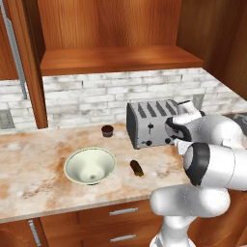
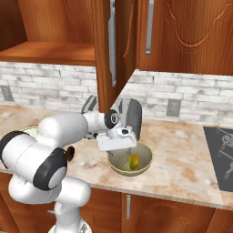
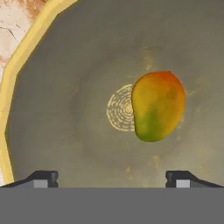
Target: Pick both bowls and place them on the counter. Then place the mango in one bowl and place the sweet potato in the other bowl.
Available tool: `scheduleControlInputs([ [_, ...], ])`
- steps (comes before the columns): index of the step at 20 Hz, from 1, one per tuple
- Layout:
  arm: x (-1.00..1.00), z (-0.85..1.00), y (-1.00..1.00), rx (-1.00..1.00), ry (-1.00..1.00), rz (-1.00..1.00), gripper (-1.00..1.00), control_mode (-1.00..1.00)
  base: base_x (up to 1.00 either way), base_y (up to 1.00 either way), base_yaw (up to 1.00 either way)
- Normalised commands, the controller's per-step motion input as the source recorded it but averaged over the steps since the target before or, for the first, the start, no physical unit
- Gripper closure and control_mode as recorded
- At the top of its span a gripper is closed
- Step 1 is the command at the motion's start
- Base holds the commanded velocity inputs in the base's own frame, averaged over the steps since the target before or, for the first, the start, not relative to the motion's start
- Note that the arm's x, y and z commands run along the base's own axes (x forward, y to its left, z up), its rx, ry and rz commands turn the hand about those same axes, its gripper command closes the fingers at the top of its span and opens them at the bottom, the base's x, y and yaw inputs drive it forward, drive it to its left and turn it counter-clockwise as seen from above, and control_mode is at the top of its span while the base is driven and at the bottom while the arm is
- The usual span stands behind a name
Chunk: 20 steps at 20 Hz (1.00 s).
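The mango lies on the floor of the grey-olive bowl, just beside the spiral mark at its centre, its long axis running up and down the hand view with the red-orange end at the top and the green end toward the fingertips. The gripper hangs above it, jaws spread wide and empty. The bowl sits on the counter. Farther along stand the white bowl, the sweet potato and a toaster. No writing is legible.
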Motion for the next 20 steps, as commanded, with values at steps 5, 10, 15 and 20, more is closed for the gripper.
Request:
scheduleControlInputs([
  [5, -0.15, 0.02, 1.0, -0.02, -0.01, -0.01, -1.0, -1.0, 0.0, 0.0, 0.0],
  [10, -0.06, 0.03, 1.0, -0.02, -0.01, -0.02, -1.0, -1.0, 0.0, 0.0, 0.0],
  [15, -0.01, 0.0, 0.97, 0.0, -0.02, -0.01, -1.0, -1.0, 0.0, 0.0, 0.0],
  [20, 0.0, -0.05, 0.73, 0.02, -0.11, 0.0, -1.0, -1.0, 0.0, 0.0, 0.0],
])
